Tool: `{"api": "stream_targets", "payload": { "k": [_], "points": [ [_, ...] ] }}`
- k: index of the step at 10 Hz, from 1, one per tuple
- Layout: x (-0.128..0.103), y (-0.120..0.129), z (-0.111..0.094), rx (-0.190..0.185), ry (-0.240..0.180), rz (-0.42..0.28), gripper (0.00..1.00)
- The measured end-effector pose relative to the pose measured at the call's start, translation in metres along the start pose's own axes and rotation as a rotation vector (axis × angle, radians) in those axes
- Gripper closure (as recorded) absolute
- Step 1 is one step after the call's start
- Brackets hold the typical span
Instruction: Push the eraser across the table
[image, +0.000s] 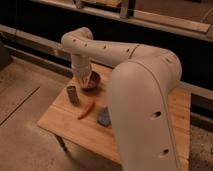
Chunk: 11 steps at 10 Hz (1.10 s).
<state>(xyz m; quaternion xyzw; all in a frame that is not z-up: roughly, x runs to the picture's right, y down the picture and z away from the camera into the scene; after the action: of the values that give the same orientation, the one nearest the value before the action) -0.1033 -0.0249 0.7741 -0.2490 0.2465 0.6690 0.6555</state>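
The arm (131, 70) is covered in a chunky off-white shell: fat rounded tubes, dotted with small dark holes. The biggest segment is seen at the lower right. The gripper (83, 79), equally pale, is found left of centre.
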Motion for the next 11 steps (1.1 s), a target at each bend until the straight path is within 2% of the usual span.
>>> {"api": "stream_targets", "payload": {
  "k": [3, 5, 6, 9, 10, 11],
  "points": [
    [-0.017, -0.017, 0.012, 0.056, 0.017, 0.029, 1.0],
    [-0.028, -0.012, 0.022, 0.072, 0.033, 0.033, 1.0],
    [-0.033, -0.001, 0.025, 0.069, 0.034, 0.018, 1.0],
    [-0.042, 0.05, 0.033, 0.033, 0.038, -0.042, 1.0],
    [-0.039, 0.079, 0.036, -0.007, 0.048, -0.061, 1.0],
    [-0.034, 0.096, 0.037, -0.039, 0.061, -0.057, 1.0]
  ]
}}
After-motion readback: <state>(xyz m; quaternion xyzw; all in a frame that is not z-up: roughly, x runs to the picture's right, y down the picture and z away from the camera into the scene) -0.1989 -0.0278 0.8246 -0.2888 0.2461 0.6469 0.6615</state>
